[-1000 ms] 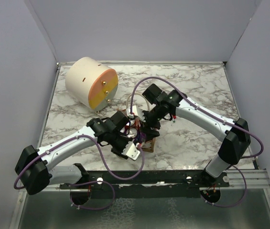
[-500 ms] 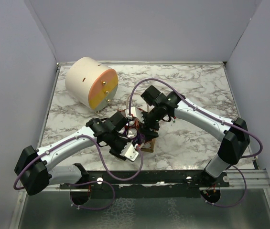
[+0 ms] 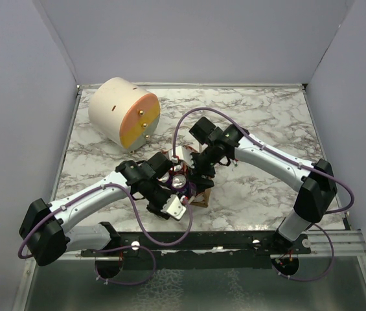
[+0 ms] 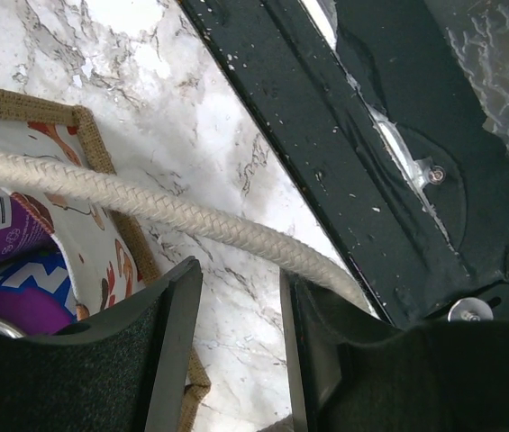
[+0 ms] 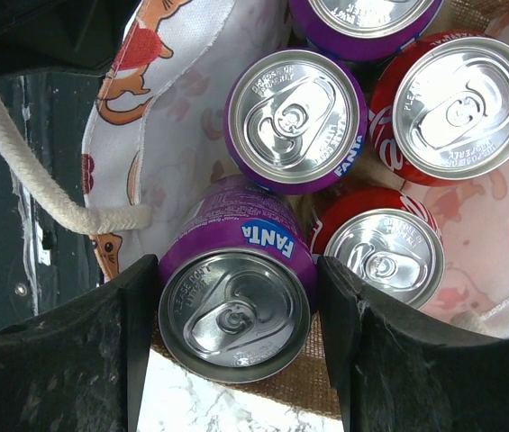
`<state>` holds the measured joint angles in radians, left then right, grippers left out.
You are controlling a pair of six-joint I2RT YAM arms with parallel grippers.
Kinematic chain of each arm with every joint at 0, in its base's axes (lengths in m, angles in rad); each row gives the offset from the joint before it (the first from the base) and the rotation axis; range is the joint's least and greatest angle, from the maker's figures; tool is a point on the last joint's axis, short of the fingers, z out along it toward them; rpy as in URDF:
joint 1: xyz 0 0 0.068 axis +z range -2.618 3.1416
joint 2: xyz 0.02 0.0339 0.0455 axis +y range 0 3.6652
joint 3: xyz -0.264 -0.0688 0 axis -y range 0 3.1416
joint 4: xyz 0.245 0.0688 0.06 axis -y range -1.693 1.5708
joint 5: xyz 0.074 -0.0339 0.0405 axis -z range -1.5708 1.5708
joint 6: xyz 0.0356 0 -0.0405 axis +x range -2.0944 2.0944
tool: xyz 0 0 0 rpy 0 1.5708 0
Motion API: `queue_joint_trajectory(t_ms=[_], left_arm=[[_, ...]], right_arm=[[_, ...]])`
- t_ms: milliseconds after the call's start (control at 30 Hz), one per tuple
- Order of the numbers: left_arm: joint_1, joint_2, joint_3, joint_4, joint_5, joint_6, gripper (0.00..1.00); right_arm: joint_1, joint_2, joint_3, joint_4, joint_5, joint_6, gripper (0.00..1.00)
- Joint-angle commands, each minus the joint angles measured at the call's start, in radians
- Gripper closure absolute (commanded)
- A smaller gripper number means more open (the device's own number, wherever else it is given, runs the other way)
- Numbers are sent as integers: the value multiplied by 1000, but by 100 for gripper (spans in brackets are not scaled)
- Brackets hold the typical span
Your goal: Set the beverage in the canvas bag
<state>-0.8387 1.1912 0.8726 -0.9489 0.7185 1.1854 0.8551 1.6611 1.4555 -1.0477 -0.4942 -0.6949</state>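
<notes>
The right pincer, clenched on the purple Fanta can, stays over the canvas bag. The can now hangs partly down inside the bag beside four cans already inside (lowering and release remain, I judge). The left pincer straddles the bag's rope handle; whether it grips, I cannot tell.
</notes>
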Motion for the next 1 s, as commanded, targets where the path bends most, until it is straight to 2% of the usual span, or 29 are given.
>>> queue_joint_trajectory(t_ms=[0,500,967], left_arm=[[-10,7,51,40,65,11,56],[-8,1,58,54,59,-5,60],[-4,-13,31,60,48,7,61]], right_arm=[[81,56,8,12,-33,-29,58],[82,59,-48,68,-106,-17,42],[78,5,-82,137,-84,4,22]])
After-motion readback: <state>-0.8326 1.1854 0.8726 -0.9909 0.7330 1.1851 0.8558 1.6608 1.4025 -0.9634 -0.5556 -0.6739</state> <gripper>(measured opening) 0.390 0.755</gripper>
